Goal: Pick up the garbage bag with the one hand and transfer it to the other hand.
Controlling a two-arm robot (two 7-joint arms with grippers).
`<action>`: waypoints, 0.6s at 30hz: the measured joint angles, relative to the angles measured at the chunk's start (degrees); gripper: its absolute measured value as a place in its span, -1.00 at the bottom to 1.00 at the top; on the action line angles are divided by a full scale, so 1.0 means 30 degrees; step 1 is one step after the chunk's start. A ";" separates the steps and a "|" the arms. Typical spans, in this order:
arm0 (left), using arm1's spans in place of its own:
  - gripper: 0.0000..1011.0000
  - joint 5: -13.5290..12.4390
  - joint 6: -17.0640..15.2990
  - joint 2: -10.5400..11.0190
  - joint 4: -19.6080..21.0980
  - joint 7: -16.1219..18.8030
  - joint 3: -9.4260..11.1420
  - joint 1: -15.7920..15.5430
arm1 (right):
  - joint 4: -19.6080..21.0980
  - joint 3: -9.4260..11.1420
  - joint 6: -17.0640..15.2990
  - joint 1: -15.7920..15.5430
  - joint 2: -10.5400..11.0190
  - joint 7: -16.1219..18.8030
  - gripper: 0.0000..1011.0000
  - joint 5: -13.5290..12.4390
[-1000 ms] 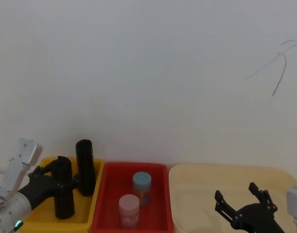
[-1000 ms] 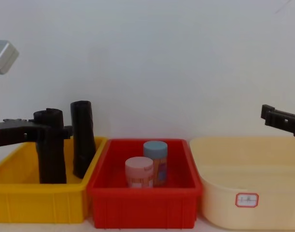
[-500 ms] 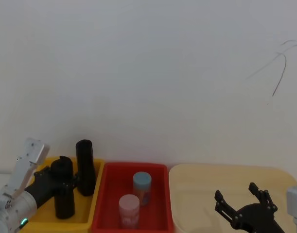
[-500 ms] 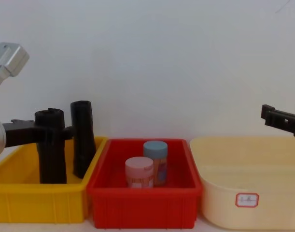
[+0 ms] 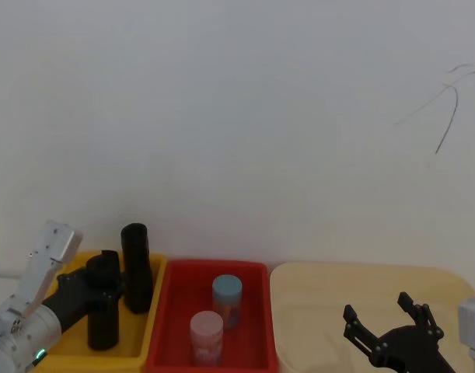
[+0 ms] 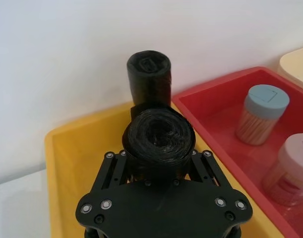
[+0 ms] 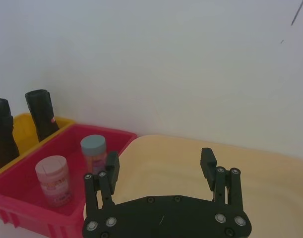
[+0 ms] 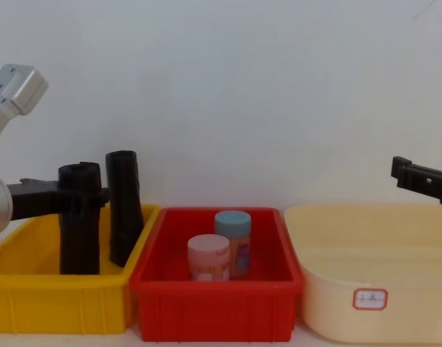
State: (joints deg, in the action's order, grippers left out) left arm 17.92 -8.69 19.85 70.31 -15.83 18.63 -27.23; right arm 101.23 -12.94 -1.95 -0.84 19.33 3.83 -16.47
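Observation:
The garbage bag (image 5: 103, 315), a black wrinkled roll, stands upright in the yellow bin (image 5: 66, 355). My left gripper (image 5: 103, 281) is shut on its upper part, with a finger on each side of the roll (image 6: 158, 134). In the chest view the roll (image 8: 79, 238) stands just left of a second, similar black roll (image 8: 124, 210). My right gripper (image 5: 377, 307) hovers open over the cream tub (image 5: 315, 295) with nothing between its fingers (image 7: 113, 166).
A red bin (image 8: 213, 311) between the yellow bin (image 8: 54, 296) and the cream tub (image 8: 365, 267) holds a blue-lidded jar (image 8: 233, 238) and a pink-lidded jar (image 8: 208, 258). A white wall stands close behind the bins.
My left wrist has moved slightly inward, and the gripped roll has shifted slightly to the right in the yellow bin. The right arm has not moved.

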 joint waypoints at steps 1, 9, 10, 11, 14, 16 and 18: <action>-0.09 -0.0004 0.0000 0.0008 0.0031 -0.0034 0.0004 0.0009 | 0.0000 0.0001 0.0001 0.0000 0.0000 0.0000 0.98 0.0000; -0.11 0.0183 0.0008 0.0169 0.0717 -0.0938 0.0054 0.0114 | 0.0000 0.0001 0.0001 -0.0001 0.0000 0.0000 0.98 0.0000; -0.11 0.0230 0.0006 0.0186 0.0803 -0.1038 0.0056 0.0116 | 0.0000 0.0000 0.0001 0.0000 0.0000 0.0000 0.98 -0.0001; -0.11 0.0365 -0.0012 0.0226 0.1018 -0.1300 0.0059 0.0120 | 0.0000 0.0000 0.0001 0.0000 0.0000 0.0000 0.98 0.0000; -0.11 0.0646 -0.0073 0.0296 0.1438 -0.1801 0.0060 0.0116 | 0.0000 0.0000 0.0001 0.0001 0.0000 0.0000 0.98 0.0000; -0.12 0.0838 -0.0130 0.0331 0.1651 -0.2093 0.0059 0.0099 | 0.0000 0.0000 0.0001 0.0001 0.0000 0.0001 0.98 0.0000; -0.12 0.1090 -0.0221 0.0382 0.1988 -0.2487 0.0051 0.0042 | 0.0000 0.0000 0.0001 0.0000 0.0000 0.0001 0.98 0.0000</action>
State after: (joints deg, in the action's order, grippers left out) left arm 21.19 -9.35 21.00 76.27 -23.30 18.78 -27.10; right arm 101.23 -12.94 -1.95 -0.84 19.33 3.83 -16.47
